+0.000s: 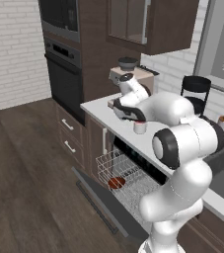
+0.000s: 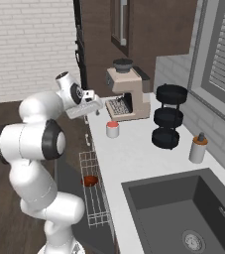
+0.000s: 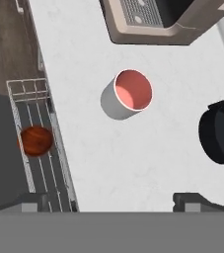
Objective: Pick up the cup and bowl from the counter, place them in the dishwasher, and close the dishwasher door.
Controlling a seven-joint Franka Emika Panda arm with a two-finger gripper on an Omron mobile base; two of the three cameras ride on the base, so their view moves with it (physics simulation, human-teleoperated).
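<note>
Cup (image 3: 127, 94) upright on pale table (image 3: 133, 163), salmon-red inside visible, well clear of other items. Bowl (image 3: 35, 140) dark red-brown, lying in white wire rack (image 3: 28, 89) of dishwasher beside table edge. Coffee machine (image 3: 163, 22) base at top. Black round stand (image 3: 222, 136) at right. End effector (image 3: 112, 200) fingertips spread wide, nothing between them.

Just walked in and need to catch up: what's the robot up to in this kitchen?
It is loading the dishwasher. The door is dropped open, and the bowl already sits in the white wire rack. The cup stands upright on the counter, in front of the coffee machine. The arm is reached out above the cup with its gripper open and holding nothing, apparently about to pick it up.
</note>
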